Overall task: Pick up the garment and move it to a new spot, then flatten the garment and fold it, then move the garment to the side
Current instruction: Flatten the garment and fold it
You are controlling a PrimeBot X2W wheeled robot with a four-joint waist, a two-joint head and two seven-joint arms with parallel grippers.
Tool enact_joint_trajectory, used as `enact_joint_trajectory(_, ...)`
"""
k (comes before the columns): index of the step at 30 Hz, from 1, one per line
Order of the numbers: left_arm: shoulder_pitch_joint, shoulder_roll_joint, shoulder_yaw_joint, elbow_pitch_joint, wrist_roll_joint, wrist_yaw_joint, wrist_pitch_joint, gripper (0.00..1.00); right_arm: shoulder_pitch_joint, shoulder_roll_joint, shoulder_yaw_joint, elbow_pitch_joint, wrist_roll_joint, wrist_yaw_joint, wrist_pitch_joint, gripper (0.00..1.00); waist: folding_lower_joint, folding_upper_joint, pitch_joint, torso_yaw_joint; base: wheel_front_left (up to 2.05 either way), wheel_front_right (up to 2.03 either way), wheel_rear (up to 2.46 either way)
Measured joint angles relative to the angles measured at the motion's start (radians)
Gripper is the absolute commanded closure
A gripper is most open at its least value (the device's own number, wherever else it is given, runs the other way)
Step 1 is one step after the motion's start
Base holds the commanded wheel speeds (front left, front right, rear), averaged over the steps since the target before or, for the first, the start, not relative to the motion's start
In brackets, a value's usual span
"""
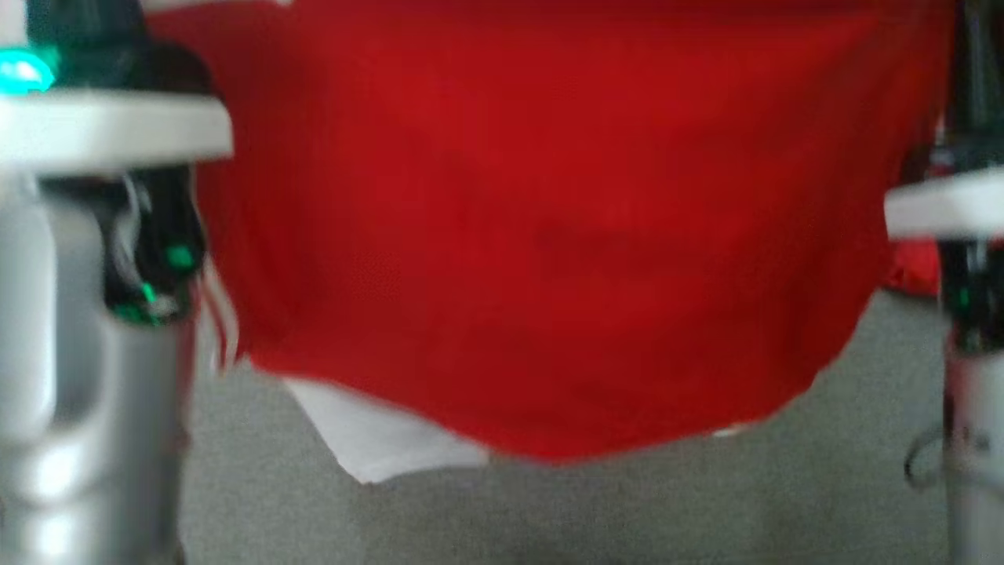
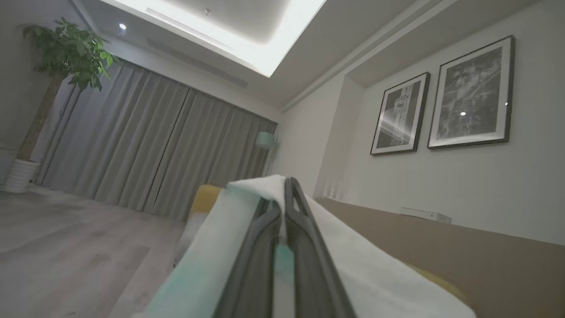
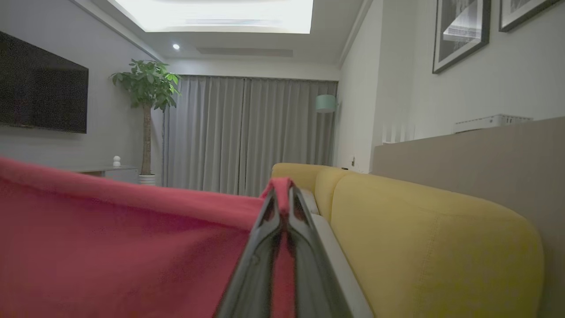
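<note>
The red and white garment (image 1: 549, 235) hangs in the air over a grey surface (image 1: 627, 510), pinched tight by the left gripper (image 2: 282, 198) and the right gripper (image 3: 284, 194), in a room with a yellow sofa (image 3: 419, 229), grey curtains (image 3: 247, 132) and a leafy plant (image 3: 148, 88).

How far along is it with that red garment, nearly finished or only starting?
Early on. Done: the garment is picked up, hanging spread above the grey surface. In hand: the left jaws are shut on a white part, the right jaws on a red edge. Left: setting it down elsewhere, flattening, folding, moving it aside.
</note>
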Motion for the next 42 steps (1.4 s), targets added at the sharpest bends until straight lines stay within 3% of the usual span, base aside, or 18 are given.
enact_joint_trajectory(6,-0.305,0.059,0.016,0.370,0.008,-0.070,-0.014,1.00,-0.384,-0.028,0.056,0.339,-0.004,0.000,-0.023,1.00,0.0002,0.0000,0.133,-0.010,0.00,0.00,0.00)
enact_joint_trajectory(11,-0.592,0.083,0.023,0.624,0.056,-0.114,-0.115,1.00,-0.699,-0.045,0.117,0.650,-0.069,0.000,-0.161,1.00,0.0003,0.0000,0.228,-0.016,0.00,0.00,0.00)
enact_joint_trajectory(17,-0.707,0.074,0.014,0.830,0.065,-0.160,-0.222,1.00,-0.815,-0.030,0.108,0.929,-0.122,0.000,-0.279,1.00,-0.0002,0.0000,0.266,-0.005,0.00,0.00,0.00)
enact_joint_trajectory(23,-0.653,0.047,-0.036,0.956,0.065,-0.200,-0.278,1.00,-0.789,-0.030,0.141,1.119,-0.136,0.000,-0.312,1.00,-0.0003,0.0000,0.269,0.029,0.00,0.00,0.00)
enact_joint_trajectory(33,-0.293,0.041,-0.194,1.024,0.065,-0.217,-0.303,1.00,-0.588,-0.063,0.304,1.331,-0.102,0.000,-0.287,1.00,-0.0003,0.0000,0.210,0.078,0.00,0.00,0.00)
enact_joint_trajectory(37,-0.166,0.067,-0.296,0.988,0.058,-0.218,-0.302,1.00,-0.539,-0.078,0.407,1.365,-0.049,0.000,-0.244,1.00,-0.0005,0.0000,0.168,0.093,0.00,0.00,0.00)
enact_joint_trajectory(42,-0.035,0.142,-0.394,0.911,0.036,-0.218,-0.261,1.00,-0.478,-0.108,0.545,1.347,0.047,0.000,-0.193,1.00,-0.0006,0.0000,0.108,0.101,0.00,0.00,0.00)
